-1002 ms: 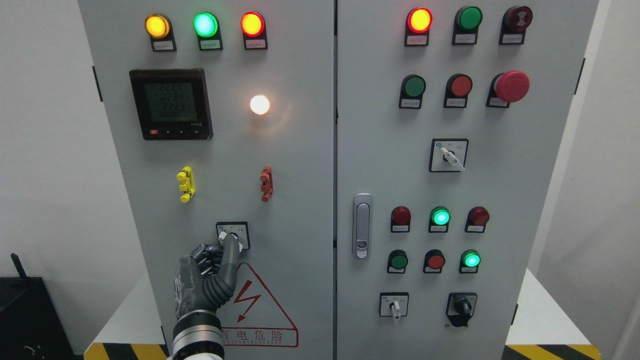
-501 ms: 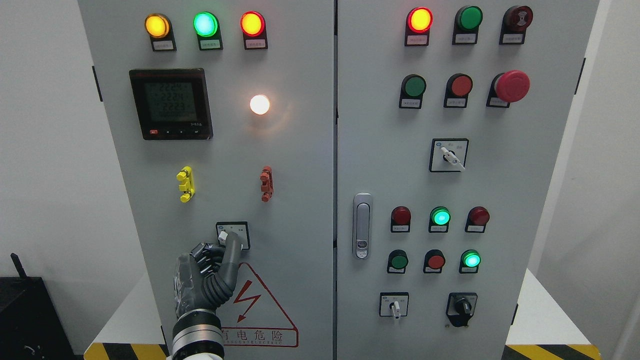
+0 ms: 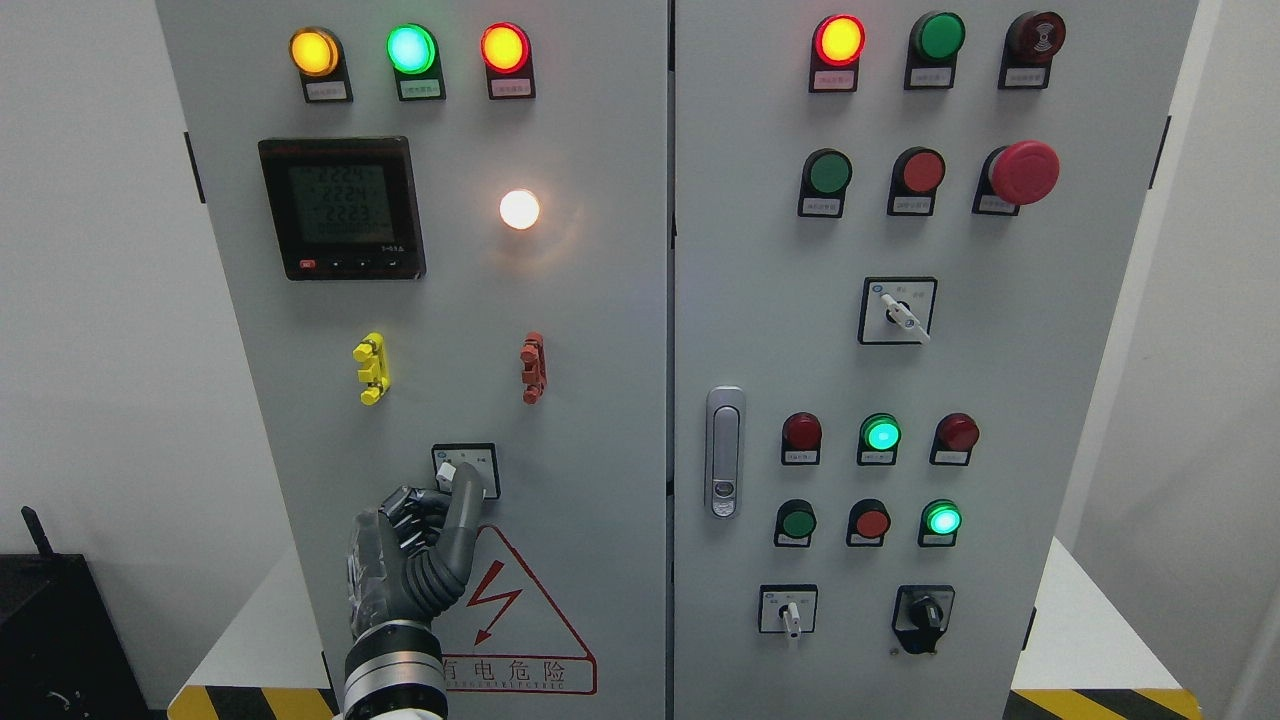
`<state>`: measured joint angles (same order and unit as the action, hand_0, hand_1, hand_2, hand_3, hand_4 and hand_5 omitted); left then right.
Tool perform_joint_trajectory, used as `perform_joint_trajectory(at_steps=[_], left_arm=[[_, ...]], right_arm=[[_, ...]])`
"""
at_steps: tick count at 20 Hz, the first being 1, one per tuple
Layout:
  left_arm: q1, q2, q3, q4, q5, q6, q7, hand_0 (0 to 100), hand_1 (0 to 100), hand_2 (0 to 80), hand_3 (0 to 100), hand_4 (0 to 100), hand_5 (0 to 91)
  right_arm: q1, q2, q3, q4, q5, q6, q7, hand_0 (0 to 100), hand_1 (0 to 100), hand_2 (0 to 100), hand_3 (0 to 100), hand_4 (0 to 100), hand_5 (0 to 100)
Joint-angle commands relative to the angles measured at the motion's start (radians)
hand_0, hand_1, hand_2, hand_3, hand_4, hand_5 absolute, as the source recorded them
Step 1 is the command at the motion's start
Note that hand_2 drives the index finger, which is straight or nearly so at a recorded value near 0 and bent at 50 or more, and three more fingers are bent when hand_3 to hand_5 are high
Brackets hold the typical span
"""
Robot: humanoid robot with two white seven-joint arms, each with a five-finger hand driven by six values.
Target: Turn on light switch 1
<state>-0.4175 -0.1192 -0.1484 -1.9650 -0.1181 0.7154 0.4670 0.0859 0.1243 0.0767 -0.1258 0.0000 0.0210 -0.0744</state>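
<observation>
Directly above left hand [image 3: 410,560]: light switch [image 3: 466,471], fingertip-touched.

Matt grey painted metal cabinet [image 3: 600,330]; glossy chrome door handle [image 3: 724,452].

From my remote seat I see a plain white wall [image 3: 90,300] filling the nine o'clock side, evenly lit and bare. At three o'clock a second pale wall [image 3: 1210,350] shows a vertical corner edge. Low at eight o'clock sits a black box [image 3: 55,640] with a short antenna standing up from it. Along six o'clock a white platform [image 3: 1085,620] spreads out, its front edged with yellow-and-black hazard stripes [image 3: 1100,703].
</observation>
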Motion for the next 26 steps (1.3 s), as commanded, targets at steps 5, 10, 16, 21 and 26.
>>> perform_joint_trajectory(at_steps=[5,10,16,21,26], left_arm=[[0.046,0.003,0.001,-0.009,0.0,-0.046,0.002,19,42,65.7,87,92,88.0],[0.094,0.007,0.004,-0.017,-0.003,-0.111,0.002,17,41,65.8,87,92,88.0],[0.238,0.006,0.02,-0.017,-0.002,-0.343,-0.004,16,40,65.0,87,92,88.0],[0.44,0.038,0.088,0.008,0.0,-0.727,-0.094,16,35,61.1,87,92,87.9],[0.61,0.056,0.194,0.096,0.008,-0.897,-0.214,17,29,60.2,87,93,87.7]], right_arm=[[0.0,0.0,0.0,0.0,-0.025,0.0,-0.001,0,0,0,0,0,0],[0.0,0.0,0.0,0.0,-0.025,0.0,-0.001,0,0,0,0,0,0],[0.0,0.0,0.0,0.0,-0.025,0.0,-0.001,0,0,0,0,0,0],[0.0,0.0,0.0,0.0,-0.025,0.0,-0.001,0,0,0,0,0,0],[0.0,0.0,0.0,0.0,-0.025,0.0,-0.001,0,0,0,0,0,0]])
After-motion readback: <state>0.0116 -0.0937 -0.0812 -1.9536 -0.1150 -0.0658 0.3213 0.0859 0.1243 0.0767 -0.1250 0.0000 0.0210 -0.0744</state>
